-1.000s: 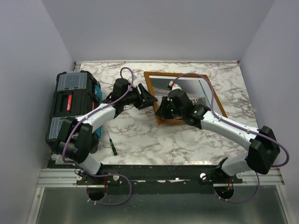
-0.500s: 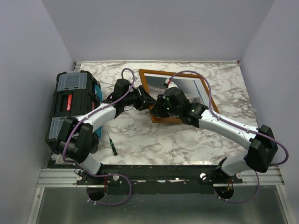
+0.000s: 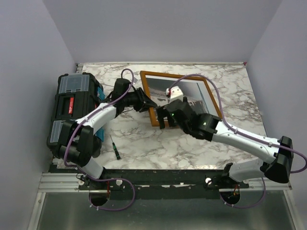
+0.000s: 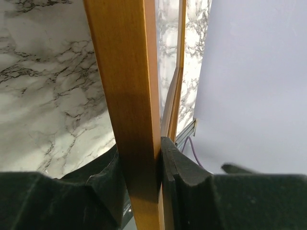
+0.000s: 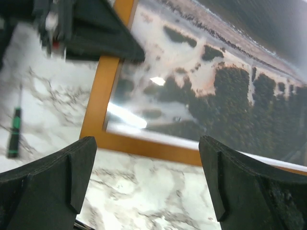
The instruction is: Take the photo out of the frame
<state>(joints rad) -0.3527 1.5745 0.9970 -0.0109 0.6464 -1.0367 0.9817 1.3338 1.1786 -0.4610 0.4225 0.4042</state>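
Along the left rail of the frame [image 3: 173, 75], the left tool [image 3: 144, 101] pinches the orange-brown wood between its pads [image 4: 180, 167], giving the frame one firm anchor. Over the near-left corner the right tool [image 3: 165, 117] hangs with its fingers [image 5: 79, 167] spread wide, touching nothing. The photo [image 5: 225, 81] sits inside the frame, its dark trees showing under a glare that is probably glass, though the blur leaves that uncertain.

To do this step well, the left grip should keep the rail steady while the right tool works at the back or at an edge of the print, not down on its face.

Room is tight on the left. The black toolbox [image 3: 74, 110] stands near the left arm, and a screwdriver [image 3: 115, 147] lies on the counter [image 3: 144, 143] toward the near edge. Right of the frame the marble runs open to the wall.
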